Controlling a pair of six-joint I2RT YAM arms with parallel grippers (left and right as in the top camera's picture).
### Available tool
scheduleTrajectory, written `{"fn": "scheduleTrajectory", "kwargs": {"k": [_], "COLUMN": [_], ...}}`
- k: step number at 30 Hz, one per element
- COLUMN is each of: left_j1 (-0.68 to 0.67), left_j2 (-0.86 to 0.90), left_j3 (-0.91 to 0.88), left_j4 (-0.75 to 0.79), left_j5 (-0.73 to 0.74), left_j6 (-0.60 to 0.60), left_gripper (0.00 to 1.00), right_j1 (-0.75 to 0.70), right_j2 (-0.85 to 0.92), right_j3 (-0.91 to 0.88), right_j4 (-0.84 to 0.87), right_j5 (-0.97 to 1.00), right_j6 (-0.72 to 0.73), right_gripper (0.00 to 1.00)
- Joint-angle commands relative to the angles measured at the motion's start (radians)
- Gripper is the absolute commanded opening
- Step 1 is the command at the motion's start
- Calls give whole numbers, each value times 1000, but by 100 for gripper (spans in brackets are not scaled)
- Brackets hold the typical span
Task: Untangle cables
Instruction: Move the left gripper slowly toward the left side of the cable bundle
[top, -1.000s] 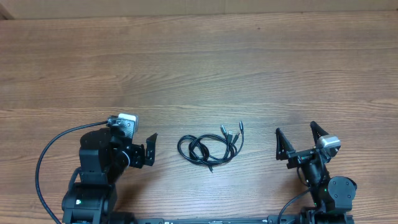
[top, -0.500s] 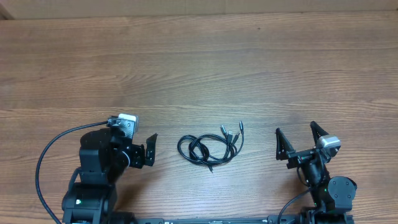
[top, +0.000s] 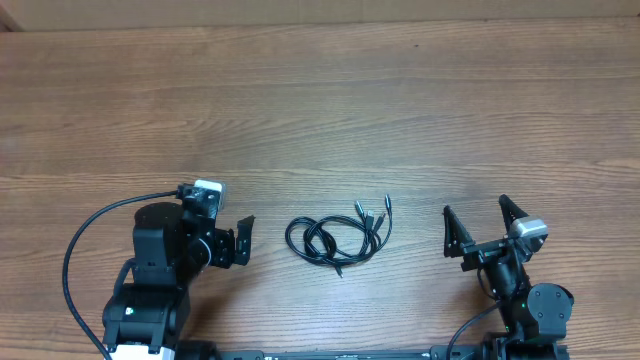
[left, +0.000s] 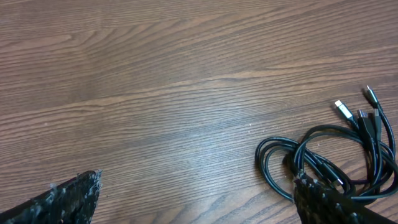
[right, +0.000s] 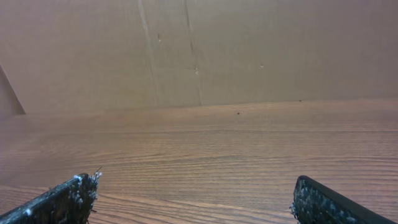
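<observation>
Between the two arms, on the near part of the wooden table (top: 320, 100), the cables (top: 338, 238) lie in one loose bundle of overlapping loops. Their plug ends (top: 372, 211) fan out at the upper right of the bundle.

Task status: not started, as far as the views show. No cord lies apart from the others, the loops cross one another, and the plugs sit close together. All the work is left: take one cord, draw it out of the loops, lay it apart, and repeat for each.

State of the left gripper (top: 243, 242): jaws wide apart, holding nothing, aimed at bare wood left of the bundle, not touching it. State of the right gripper (top: 474, 208): jaws wide apart, holding nothing, pointing away across the table and well apart from the bundle.

View comparison:
- Overhead shows both arms and the gap on each side of the bundle. The cords are too thin there to count.
- The left wrist view shows the loops at close range, with one silvery plug and several dark ones. One finger (left: 336, 205) hides the bundle's lower edge (a matter of camera angle only; overhead shows a gap).
- The right wrist view shows no cable at all, only bare wood, a plain brown wall (right: 199, 50) behind it, and its own two fingertips.
</observation>
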Motion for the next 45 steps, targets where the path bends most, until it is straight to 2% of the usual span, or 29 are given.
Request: {"fn": "scheduleTrajectory", "kwargs": {"k": [1, 35, 45], "left_j1": [5, 5, 5], "left_j2": [0, -1, -1], "left_j3": [26, 60, 61], "left_j4": [7, -3, 3], "left_j5": [13, 92, 236], "left_j6": [16, 16, 16], "left_gripper": [100, 100, 100], "right_j1": [5, 5, 5], "right_j2": [-9, -9, -9], "right_j3": [-10, -10, -10], "right_j4": [6, 6, 6], "right_j5": [11, 11, 11], "right_j6": [-3, -3, -3], "right_gripper": [100, 100, 100]}}
